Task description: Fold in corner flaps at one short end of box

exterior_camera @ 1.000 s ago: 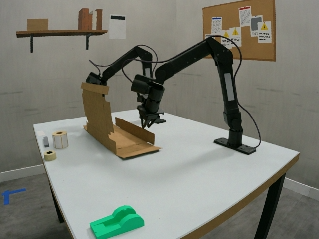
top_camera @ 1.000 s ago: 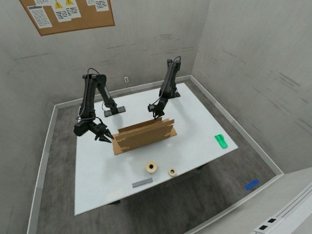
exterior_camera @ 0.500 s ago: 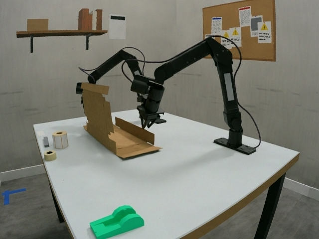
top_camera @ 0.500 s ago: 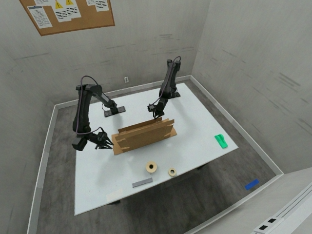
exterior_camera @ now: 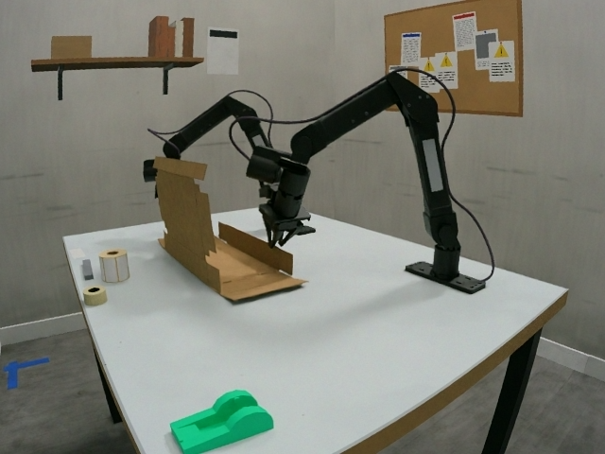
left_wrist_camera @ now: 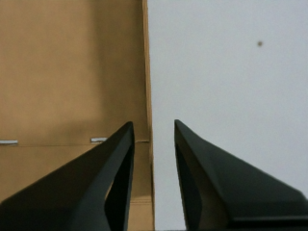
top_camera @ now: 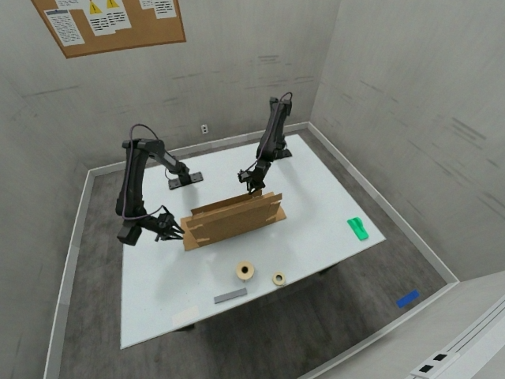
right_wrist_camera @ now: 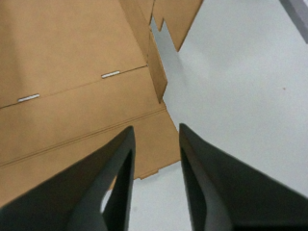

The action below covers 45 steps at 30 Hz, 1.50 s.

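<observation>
1. Top view: the cardboard box sits mid-way across the worktop, with open surface to its right before the green dispenser.
2. Along the near edge lie a large roll, a small roll and a grey bar, all apart from the box.
3. The box rests on its base, both long walls upright, the near one taller; its short ends lie spread outward. At the right end, a corner flap projects from the tall wall, not folded across.
4. The left end effector is at the box's far long wall, toward the right end. Its fingers are partly open, holding nothing.
5. The right end effector is by the box's left end, above the end panel's outer edge in its wrist view. It is also partly open and empty; whether it touches the cardboard cannot be told.
</observation>
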Motion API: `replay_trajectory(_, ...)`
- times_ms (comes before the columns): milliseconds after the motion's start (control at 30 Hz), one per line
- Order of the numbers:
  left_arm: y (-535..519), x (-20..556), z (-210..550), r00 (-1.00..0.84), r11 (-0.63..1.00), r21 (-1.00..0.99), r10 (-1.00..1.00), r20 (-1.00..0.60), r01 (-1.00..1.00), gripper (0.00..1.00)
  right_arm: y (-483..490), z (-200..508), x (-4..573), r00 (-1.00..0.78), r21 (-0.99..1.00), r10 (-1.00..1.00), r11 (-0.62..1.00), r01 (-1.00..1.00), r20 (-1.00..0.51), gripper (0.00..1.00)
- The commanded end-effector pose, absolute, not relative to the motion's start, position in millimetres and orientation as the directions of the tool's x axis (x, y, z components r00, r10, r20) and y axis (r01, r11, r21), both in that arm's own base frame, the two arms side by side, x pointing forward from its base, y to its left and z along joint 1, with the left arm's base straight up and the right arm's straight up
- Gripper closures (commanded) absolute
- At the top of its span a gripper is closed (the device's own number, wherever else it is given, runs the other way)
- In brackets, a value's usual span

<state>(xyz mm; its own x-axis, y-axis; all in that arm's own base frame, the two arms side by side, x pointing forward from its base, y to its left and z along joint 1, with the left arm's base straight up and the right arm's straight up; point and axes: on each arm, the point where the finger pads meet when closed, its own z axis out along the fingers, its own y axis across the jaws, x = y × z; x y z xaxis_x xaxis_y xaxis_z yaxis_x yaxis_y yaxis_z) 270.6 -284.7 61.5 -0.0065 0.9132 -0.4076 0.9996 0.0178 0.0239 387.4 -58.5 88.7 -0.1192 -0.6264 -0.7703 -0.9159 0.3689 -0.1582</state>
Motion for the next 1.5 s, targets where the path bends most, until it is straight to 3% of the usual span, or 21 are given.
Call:
replay_trajectory(0, -293, 272, 58, -0.004, 0.019, 0.031, 0.906, -0.423, 0.999, 0.73, -53, 112, 393, -0.062, -0.216, -0.639, 0.347, -0.913, -0.766, 0.70)
replay_trajectory(433, -299, 272, 42, -0.005, 0.020, 0.031, 0.907, -0.420, 0.999, 0.73, -43, 92, 396, -0.087, -0.183, -0.626, 0.354, -0.917, -0.775, 0.70)
replay_trajectory(467, -299, 271, 40, -0.007, 0.020, 0.027, 0.908, -0.418, 0.999, 0.85, -42, 91, 397, -0.087, -0.183, -0.626, 0.354, -0.917, -0.775, 0.70)
replay_trajectory(500, -300, 273, 45, -0.003, 0.020, 0.036, 0.905, -0.426, 0.999, 0.86, -41, 90, 397, -0.087, -0.183, -0.626, 0.354, -0.917, -0.775, 0.70)
replay_trajectory(1467, -297, 273, 60, 0.011, 0.016, 0.058, 0.895, -0.446, 0.998, 0.95, -22, 62, 406, -0.109, -0.155, -0.623, 0.354, -0.922, -0.775, 0.70)
